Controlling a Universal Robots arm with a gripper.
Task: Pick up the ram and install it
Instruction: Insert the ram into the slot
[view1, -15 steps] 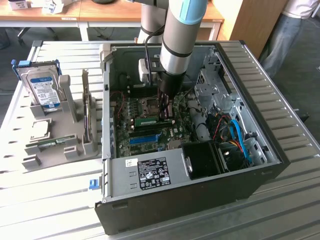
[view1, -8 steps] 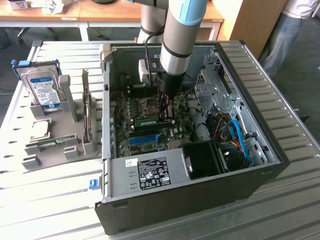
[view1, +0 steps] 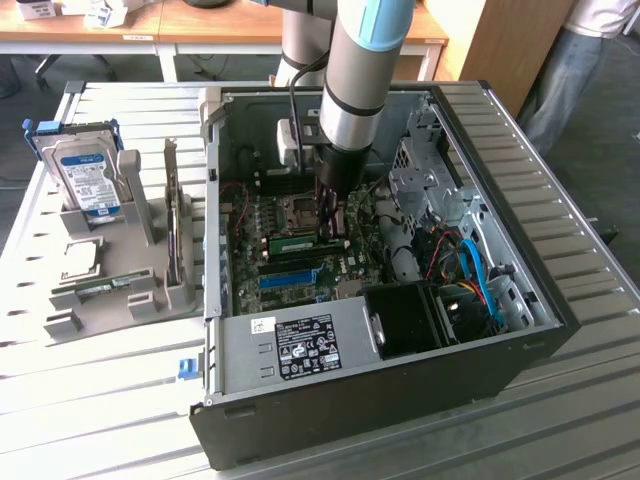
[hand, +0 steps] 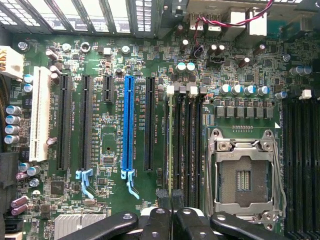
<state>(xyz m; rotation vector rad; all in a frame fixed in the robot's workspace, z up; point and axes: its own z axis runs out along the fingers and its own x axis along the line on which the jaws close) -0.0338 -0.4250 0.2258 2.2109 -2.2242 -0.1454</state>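
On the surface (view1: 580, 400) stands the open computer case (view1: 400, 405), motherboard (hand: 107, 145) facing up. I locate the ram (view1: 295, 243) mid-board, upright in the slot beside the processor socket (hand: 243, 175): a thin green stick. I judge it light, stiff and fragile, so hold it across its faces near the top edge. The fingers (hand: 162, 200), nearly together, pinch that edge.

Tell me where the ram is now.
In the exterior view, the ram sits inside the computer case, on the motherboard between the processor socket and the blue slot, beside the gripper.
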